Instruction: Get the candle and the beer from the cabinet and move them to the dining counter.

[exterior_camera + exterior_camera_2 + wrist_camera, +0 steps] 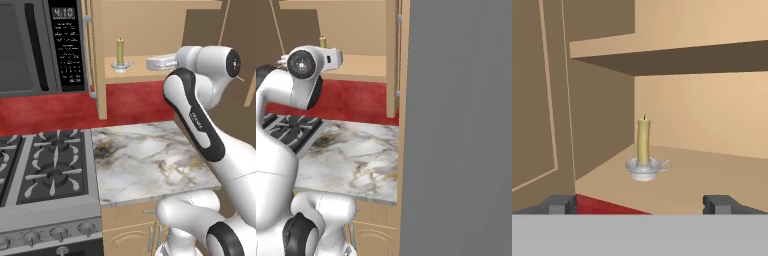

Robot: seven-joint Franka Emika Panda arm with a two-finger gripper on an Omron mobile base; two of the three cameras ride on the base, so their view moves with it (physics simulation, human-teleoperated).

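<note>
Candle [644, 148] upright in cabinet [712, 115]; end effector [641, 204] open, short of it.

arm [200, 125]: raised, elbow bent | gripper [641, 204]: level, jaws wide apart, empty

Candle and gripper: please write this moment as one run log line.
phase: reaching | gripper: open, empty | candle: upright on cabinet floor, untouched | beer: unseen

open floor around the candle [644, 148]; shelf [677, 56] seemingly well above.
</note>
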